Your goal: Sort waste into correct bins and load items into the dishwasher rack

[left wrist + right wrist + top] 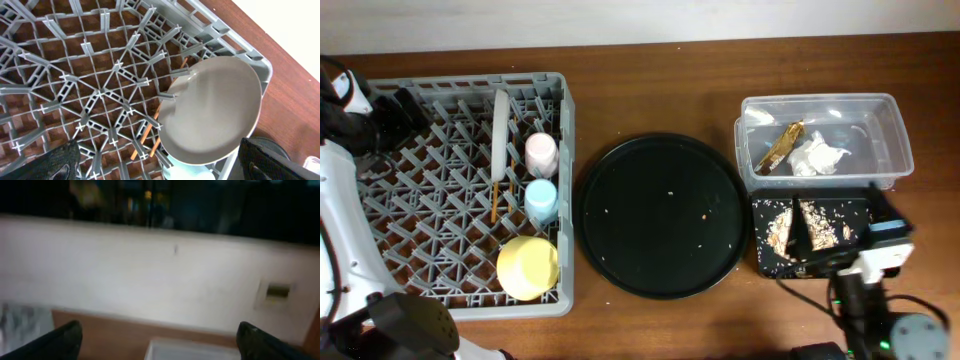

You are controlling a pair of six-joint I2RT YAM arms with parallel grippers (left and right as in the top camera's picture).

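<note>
The grey dishwasher rack [430, 230] holds the pale plate [500, 130] on edge, the chopsticks [496, 200], the pink cup [541, 153], the light-blue cup [541, 200] and the yellow bowl [528, 267]. The clear tub [890, 150] holds the foil wrapper [780, 147] and the white tissue [817, 156]. The shallow black tray [767, 265] holds tan food scraps [780, 228]. My left gripper [405, 110] is open and empty over the rack's far left; its wrist view [160, 150] shows the plate [215, 110] and chopsticks [150, 135]. My right gripper [883, 212] is open and empty over the black tray [160, 330].
The large round black tray [665, 215] with a few crumbs lies between the rack and the bins. The right wrist view shows a pale wall, the brown table top and the tub's rim [195, 350].
</note>
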